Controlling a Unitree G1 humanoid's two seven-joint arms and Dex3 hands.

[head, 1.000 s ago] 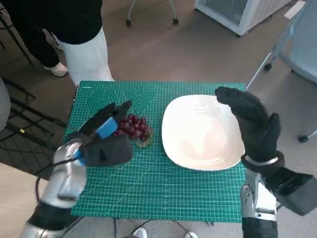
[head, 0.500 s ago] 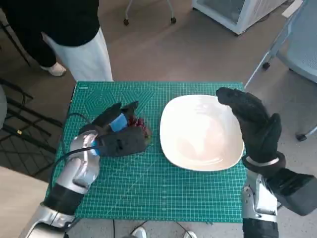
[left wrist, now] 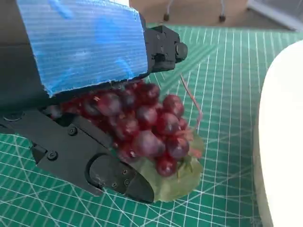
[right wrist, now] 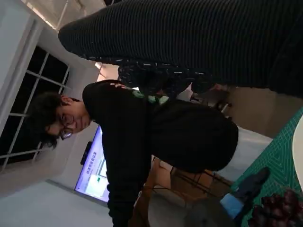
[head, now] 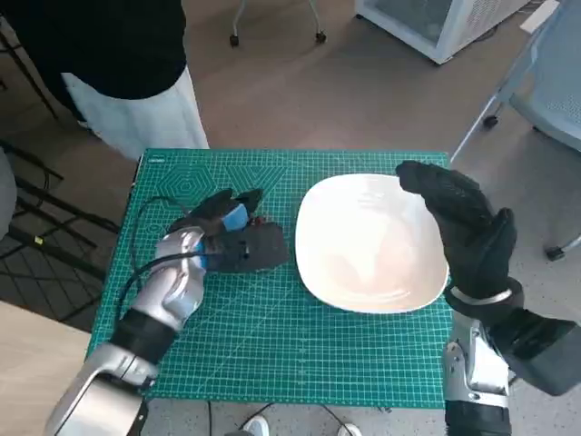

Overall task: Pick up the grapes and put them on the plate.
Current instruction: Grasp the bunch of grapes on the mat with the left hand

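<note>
A bunch of dark red grapes [left wrist: 147, 127] with a green leaf lies on the green cutting mat [head: 272, 345], left of the white plate [head: 368, 241]. My left hand [head: 231, 241] sits over the bunch and grips it, its black fingers [left wrist: 94, 161] wrapped round both sides. From the head view the hand hides nearly all the grapes. The plate's rim [left wrist: 284, 132] shows close beside the bunch. My gloved right hand [head: 463, 227] hangs above the plate's right edge, fingers spread, holding nothing. The right wrist view catches the grapes [right wrist: 279, 208] and the blue-taped left hand [right wrist: 236, 203] low in its corner.
A person in a black top and white trousers [head: 136, 91] stands at the table's far left corner and shows in the right wrist view [right wrist: 142, 127]. Chair legs [head: 508, 100] and a white cabinet [head: 436, 23] stand on the floor beyond the table.
My left hand has slid right across the mat onto the grapes and closed round them. The right hand has stayed put. The person has shifted slightly.
</note>
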